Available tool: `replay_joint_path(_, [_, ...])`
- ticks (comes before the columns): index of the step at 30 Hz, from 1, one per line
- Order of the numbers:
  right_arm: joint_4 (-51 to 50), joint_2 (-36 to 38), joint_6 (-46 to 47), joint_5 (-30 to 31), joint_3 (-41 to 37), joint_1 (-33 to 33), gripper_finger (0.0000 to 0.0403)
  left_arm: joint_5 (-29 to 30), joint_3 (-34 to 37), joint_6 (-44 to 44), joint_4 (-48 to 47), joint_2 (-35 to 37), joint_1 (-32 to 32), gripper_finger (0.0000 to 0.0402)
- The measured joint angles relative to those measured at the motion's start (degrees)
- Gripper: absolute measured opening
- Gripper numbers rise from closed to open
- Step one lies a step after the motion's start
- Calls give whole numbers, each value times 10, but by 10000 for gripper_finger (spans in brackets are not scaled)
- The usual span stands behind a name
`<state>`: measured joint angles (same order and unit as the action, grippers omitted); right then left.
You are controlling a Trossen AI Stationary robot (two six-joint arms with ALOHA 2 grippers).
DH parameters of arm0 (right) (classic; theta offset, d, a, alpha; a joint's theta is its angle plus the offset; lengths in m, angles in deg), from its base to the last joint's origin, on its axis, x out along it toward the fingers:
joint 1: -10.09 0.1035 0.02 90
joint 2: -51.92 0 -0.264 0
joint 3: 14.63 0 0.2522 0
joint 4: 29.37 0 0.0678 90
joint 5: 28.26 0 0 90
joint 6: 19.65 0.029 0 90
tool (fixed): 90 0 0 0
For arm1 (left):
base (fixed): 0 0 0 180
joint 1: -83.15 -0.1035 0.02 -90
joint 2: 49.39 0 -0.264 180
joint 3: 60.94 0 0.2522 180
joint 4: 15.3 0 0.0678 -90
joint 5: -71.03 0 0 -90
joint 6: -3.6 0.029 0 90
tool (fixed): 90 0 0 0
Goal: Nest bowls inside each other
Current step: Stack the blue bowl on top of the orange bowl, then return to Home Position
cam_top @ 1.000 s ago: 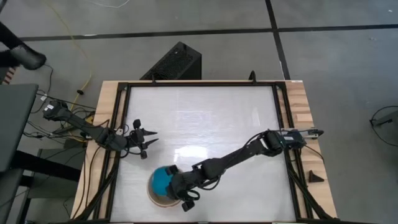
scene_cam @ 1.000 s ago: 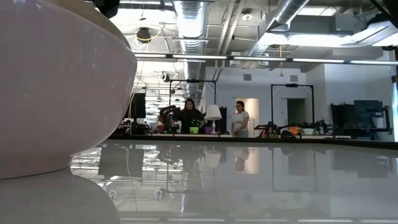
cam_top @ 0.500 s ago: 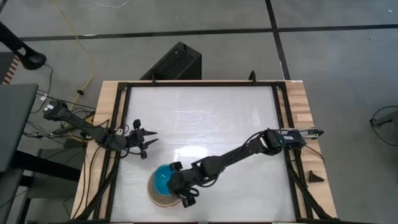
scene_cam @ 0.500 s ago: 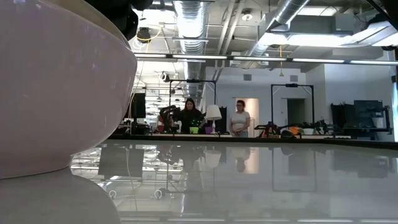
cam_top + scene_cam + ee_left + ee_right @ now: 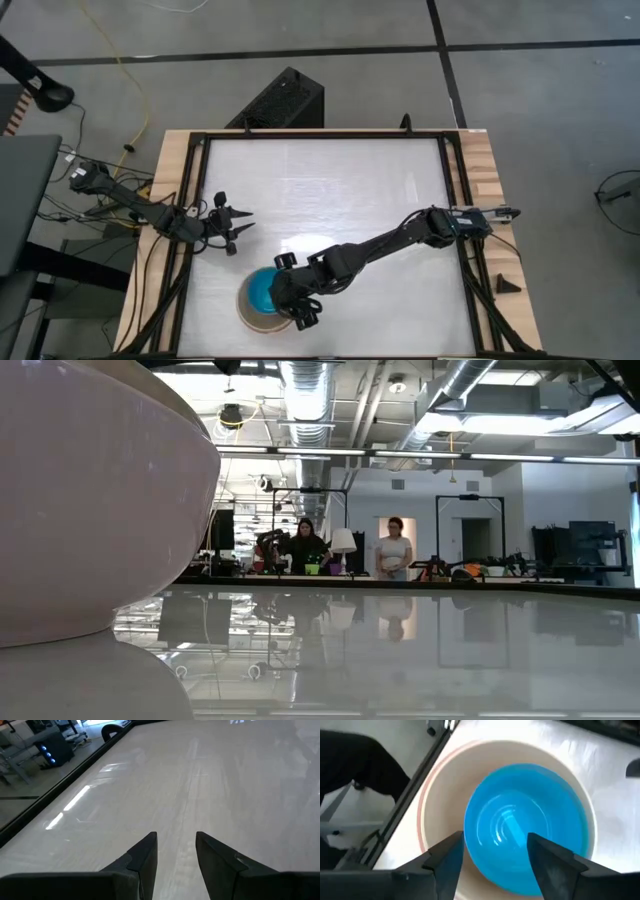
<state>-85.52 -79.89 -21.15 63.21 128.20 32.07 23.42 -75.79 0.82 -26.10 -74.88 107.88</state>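
Note:
The bowls stand nested in one stack near the table's near edge, left of centre. A blue bowl [image 5: 520, 815] sits innermost in a cream bowl [image 5: 450, 795], and a pink rim [image 5: 422, 815] shows outside that. In the high view the blue bowl [image 5: 260, 292] is half hidden by my right gripper [image 5: 294, 291]. That gripper [image 5: 495, 857] hovers open above the blue bowl, one finger outside its rim and the other over its inside, touching nothing. The low view shows the stack's pale outer wall [image 5: 100, 500] resting on the table. My left gripper [image 5: 240, 225] waits open at the table's left edge [image 5: 176, 840].
The white table top [image 5: 340, 190] lies bare in the middle and toward the far edge. A black box [image 5: 285, 100] stands beyond the far edge. A small black wedge [image 5: 505, 285] lies on the wooden border at the right. Two people [image 5: 305, 545] stand far off in the room.
My right gripper has opened wide and let go of the blue bowl, then risen a little and tipped its fingers further down. The blue bowl stays seated in the stack. In the low view the gripper has gone up almost out of the top of the picture.

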Motion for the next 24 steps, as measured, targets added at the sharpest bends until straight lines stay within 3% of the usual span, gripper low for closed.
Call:
replay_joint_path(7, [-96,-1,25,0,57,12,255,0,0,0,0,0,0,125])
replay_joint_path(16, [-260,34,55,7,53,25,254,0,0,0,1,0,0,125])
replay_joint_path(24, [-393,80,69,105,25,18,220,-1,0,0,1,0,0,125])
